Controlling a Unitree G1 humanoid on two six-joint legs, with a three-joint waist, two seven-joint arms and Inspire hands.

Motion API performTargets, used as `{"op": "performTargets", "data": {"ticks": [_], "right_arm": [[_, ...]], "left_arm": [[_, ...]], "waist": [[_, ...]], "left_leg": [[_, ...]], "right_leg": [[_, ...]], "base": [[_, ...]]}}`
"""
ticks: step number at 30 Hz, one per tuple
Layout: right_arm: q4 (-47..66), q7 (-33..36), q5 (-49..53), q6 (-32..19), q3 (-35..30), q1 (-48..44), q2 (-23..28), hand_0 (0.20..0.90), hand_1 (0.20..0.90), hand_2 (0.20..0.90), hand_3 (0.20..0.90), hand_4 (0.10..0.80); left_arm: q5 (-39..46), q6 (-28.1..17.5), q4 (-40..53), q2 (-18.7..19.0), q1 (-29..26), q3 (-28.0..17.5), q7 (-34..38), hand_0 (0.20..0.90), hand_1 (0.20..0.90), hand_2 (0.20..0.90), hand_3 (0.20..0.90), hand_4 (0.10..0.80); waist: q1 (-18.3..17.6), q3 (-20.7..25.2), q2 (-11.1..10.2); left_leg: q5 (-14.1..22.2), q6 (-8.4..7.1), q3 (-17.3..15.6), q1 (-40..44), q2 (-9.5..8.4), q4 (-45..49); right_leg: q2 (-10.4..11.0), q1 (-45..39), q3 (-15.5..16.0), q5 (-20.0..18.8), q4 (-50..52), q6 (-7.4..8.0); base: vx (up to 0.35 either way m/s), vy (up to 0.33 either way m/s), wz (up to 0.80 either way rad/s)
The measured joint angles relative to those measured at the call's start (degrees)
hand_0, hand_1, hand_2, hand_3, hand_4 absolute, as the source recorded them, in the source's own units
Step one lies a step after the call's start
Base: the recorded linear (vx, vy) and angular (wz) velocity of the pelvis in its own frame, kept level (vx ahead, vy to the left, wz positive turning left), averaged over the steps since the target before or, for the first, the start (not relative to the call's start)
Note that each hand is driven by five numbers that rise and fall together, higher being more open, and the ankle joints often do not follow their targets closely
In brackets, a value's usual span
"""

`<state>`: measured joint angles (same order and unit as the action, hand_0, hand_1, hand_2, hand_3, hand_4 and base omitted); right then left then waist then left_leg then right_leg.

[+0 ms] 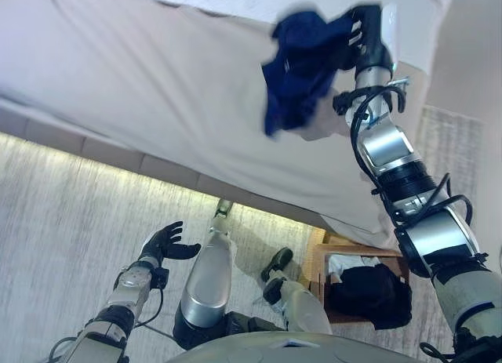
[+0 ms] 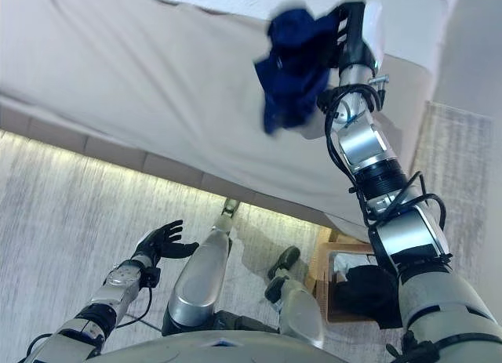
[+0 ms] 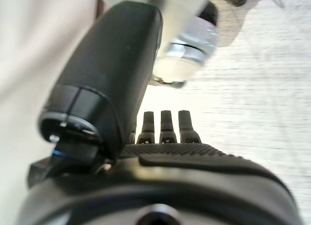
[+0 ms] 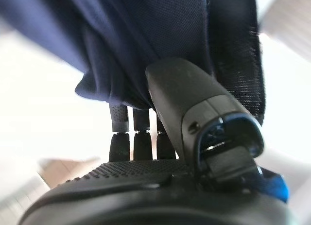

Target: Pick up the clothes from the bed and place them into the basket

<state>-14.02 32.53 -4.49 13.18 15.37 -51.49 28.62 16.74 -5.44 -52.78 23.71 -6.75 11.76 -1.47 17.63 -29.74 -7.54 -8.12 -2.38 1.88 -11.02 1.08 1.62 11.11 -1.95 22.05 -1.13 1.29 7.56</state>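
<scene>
Showing: a dark blue garment (image 1: 302,61) held up over the bed (image 1: 157,88) by the right hand (image 1: 362,34).
Right hand: raised at the far right of the scene; in the right wrist view its fingers (image 4: 133,130) and thumb are seen closed into the folds of the cloth, which is gripped between them.
Dark blue garment: bunched at the hand, with a loose end hanging down over the pale sheet; it is seen lifted clear of the bed surface.
Bed: covered by a light sheet, spread across the far part of the scene from left to right.
Basket (image 1: 320,263): a wooden-framed container on the floor at the near right, just beside the bed's edge; a black item (image 1: 369,294) and a white item (image 1: 343,263) are lying in it.
Left hand (image 1: 163,244): held low at the near left above the carpet (image 1: 70,214), fingers spread and relaxed, nothing held.
</scene>
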Motion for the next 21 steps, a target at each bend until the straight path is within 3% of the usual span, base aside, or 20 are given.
{"op": "performTargets", "data": {"ticks": [6,10,13,18,21], "right_arm": [[10.20,3.56,-4.00,-1.68,-8.50,7.19,5.32,0.300,0.300,0.300,0.200,0.100],[11.94,4.00,-5.45,-1.67,-10.06,17.69,5.72,0.300,0.300,0.300,0.200,0.100],[12.05,4.16,-6.18,-1.67,-10.24,24.02,6.14,0.300,0.300,0.300,0.200,0.100],[11.90,4.90,-6.28,-0.78,-13.07,31.86,6.83,0.300,0.300,0.300,0.200,0.100],[10.65,4.45,-6.27,-0.76,-14.38,34.28,7.40,0.300,0.300,0.300,0.200,0.100]], "left_arm": [[-4.00,0.39,-0.07,-0.15,0.37,-2.91,-0.43,0.900,0.900,0.900,0.900,0.800],[-6.32,0.82,-1.80,-0.43,4.32,-3.79,-0.37,0.900,0.900,0.900,0.900,0.800],[-7.83,1.66,-2.81,-1.20,6.49,-3.81,-0.30,0.900,0.900,0.900,0.900,0.800],[-8.45,2.86,-3.79,-6.51,7.76,-3.58,-0.97,0.900,0.900,0.900,0.900,0.800],[-8.53,2.99,-3.69,-7.78,7.43,-3.57,-1.53,0.900,0.900,0.900,0.900,0.800]], "waist": [[-4.43,0.58,-0.61],[-8.69,6.71,-1.24],[-11.40,11.14,-0.76],[-16.99,16.21,3.71],[-18.91,17.51,5.05]], "left_leg": [[0.34,0.01,-4.15,3.01,1.52,0.07],[1.21,-0.50,-7.66,4.70,2.51,-0.52],[0.39,-0.68,-10.21,7.58,3.03,-3.64],[-0.29,-0.69,-13.36,12.69,3.53,-6.73],[-0.25,-0.74,-14.24,13.38,4.31,-6.76]], "right_leg": [[-0.67,-0.40,-4.60,0.04,-0.46,-0.16],[-1.43,-0.69,-8.26,-1.04,-3.21,-1.39],[-2.05,-1.35,-10.68,-2.35,-5.27,-1.16],[-2.60,-3.48,-13.86,-2.53,-6.56,-0.95],[-3.36,-3.63,-14.79,-2.52,-6.56,-0.94]], "base": [[-0.007,-0.138,-0.39],[-0.067,-0.131,-0.55],[-0.094,-0.104,-0.48],[-0.103,-0.130,-0.35],[-0.070,-0.144,-0.21]]}}
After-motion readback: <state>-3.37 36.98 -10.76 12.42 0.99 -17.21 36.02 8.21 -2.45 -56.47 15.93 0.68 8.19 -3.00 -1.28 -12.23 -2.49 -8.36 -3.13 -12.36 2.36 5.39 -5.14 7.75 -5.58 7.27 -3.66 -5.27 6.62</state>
